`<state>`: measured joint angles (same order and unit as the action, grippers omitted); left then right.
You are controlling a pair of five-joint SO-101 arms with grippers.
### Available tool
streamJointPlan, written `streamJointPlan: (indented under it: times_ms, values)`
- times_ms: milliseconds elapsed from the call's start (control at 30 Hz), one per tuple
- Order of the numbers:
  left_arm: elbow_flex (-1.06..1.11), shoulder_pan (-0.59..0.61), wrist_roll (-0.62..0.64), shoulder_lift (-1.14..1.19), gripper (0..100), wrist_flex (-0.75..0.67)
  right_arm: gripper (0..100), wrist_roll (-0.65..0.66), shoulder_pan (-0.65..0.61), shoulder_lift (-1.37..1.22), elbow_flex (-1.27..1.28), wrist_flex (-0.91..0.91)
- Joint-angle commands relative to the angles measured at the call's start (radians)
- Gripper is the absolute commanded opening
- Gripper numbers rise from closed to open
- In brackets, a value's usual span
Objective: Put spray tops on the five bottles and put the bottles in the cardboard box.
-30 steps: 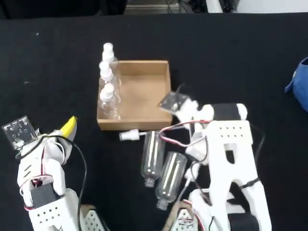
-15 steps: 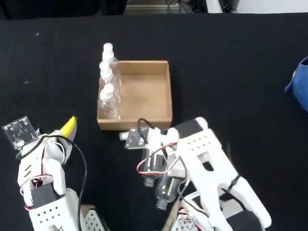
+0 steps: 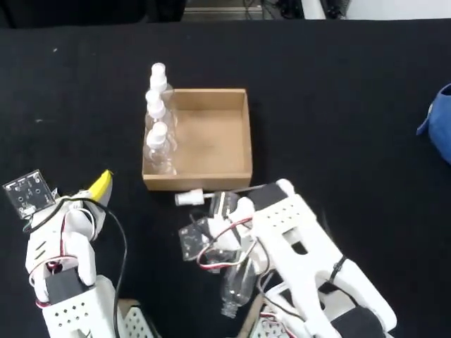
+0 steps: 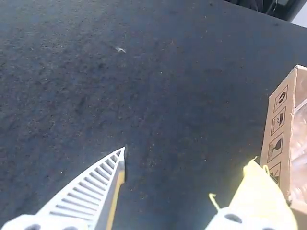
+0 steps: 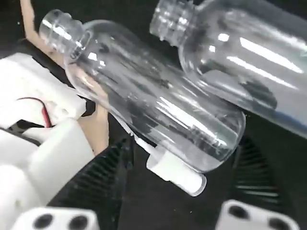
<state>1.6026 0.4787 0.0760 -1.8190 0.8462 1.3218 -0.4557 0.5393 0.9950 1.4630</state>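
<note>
Drawing back from the cardboard box, right tool spread over a bottle, left tool spread, empty

Tabletop black. Cardboard box brown. Bottles clear, spray tops white. Left tool: one finger yellow, other white, ribbed.

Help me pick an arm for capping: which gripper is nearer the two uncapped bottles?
Right. The right gripper hangs directly over the uncapped bottles; the left gripper is well apart from them, beside the cardboard box.
</note>
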Motion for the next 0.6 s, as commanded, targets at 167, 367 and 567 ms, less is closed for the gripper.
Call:
streamJointPlan:
  times_ms: [167,367,567]
  values:
    - [-0.018,0.004,0.0,-0.011,24,-0.026,30.5,-0.124,-0.034,0.002,-0.042,-0.057]
    - [-0.018,0.002,0.0,-0.011,24,-0.028,30.5,-0.318,-0.038,-0.002,-0.051,-0.101]
    - [-0.018,0.002,0.0,-0.011,24,-0.028,30.3,-0.443,-0.143,0.002,-0.053,-0.101]
